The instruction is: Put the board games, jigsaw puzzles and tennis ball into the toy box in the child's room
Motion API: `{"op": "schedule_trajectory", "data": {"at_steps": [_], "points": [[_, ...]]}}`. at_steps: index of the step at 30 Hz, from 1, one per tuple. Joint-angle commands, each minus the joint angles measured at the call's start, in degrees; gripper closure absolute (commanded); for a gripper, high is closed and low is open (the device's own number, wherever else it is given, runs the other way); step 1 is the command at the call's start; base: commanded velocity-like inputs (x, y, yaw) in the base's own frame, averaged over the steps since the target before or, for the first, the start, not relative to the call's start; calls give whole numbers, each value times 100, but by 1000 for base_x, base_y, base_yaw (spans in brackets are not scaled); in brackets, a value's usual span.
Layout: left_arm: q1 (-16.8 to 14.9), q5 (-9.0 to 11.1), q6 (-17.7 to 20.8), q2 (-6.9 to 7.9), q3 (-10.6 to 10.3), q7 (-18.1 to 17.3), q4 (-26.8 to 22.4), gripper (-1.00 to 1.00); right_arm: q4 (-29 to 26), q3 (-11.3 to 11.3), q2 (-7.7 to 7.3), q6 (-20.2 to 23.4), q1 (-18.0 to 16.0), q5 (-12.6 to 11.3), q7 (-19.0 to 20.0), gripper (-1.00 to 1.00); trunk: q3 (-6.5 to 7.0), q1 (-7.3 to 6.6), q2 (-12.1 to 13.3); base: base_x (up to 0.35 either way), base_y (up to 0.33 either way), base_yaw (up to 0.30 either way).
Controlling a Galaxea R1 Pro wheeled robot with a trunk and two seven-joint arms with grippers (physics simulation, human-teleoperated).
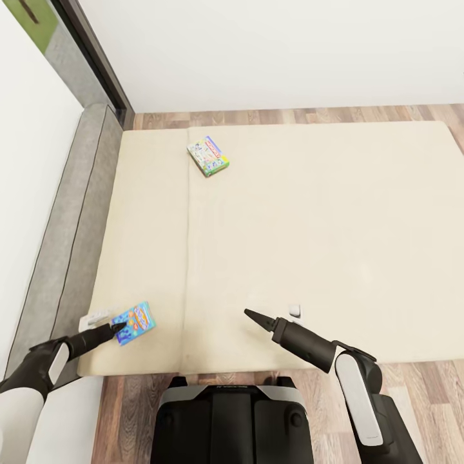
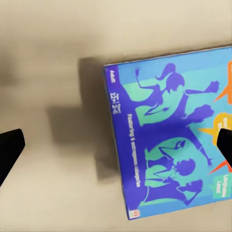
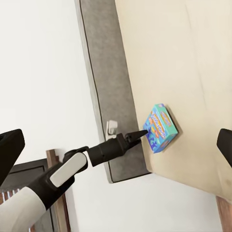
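Head view: the left gripper (image 1: 118, 327) reaches the blue board game (image 1: 135, 322) by the bed (image 1: 290, 212) corner nearest the headboard (image 1: 77, 212) — it should settle squarely over an edge before closing. Left wrist view: fingers spread wide (nothing held); the cover shows purple dancing silhouettes on teal — thin, flat.

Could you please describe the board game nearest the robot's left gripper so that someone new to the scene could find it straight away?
Start at the wide beige bed and go to its near corner beside the grey headboard. The blue board game lies flat there, right at the tip of the left gripper. Unlike the green-edged board game farther up the mattress, its cover is blue with purple dancing silhouettes.
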Motion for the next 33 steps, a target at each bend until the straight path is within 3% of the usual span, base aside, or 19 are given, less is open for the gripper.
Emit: {"op": "schedule_trajectory", "data": {"at_steps": [1,11,22,33], "points": [[-3,7,40,3,39,-36,20,-100,-1,-13,6,32,-3,9,26,-100,-11,3,-8,0,0,0],[-3,6,19,21,53,-333,67,-100,-1,-11,8,31,-3,9,27,-100,-57,3,-8,0,0,0],[-3,5,14,23,54,-423,71,-100,-1,-7,13,31,-3,8,26,-100,-63,3,-8,0,0,0],[-3,0,8,33,54,-904,71,-100,-1,-3,14,31,-3,8,26,-100,-63,3,-8,0,0,0]]}}
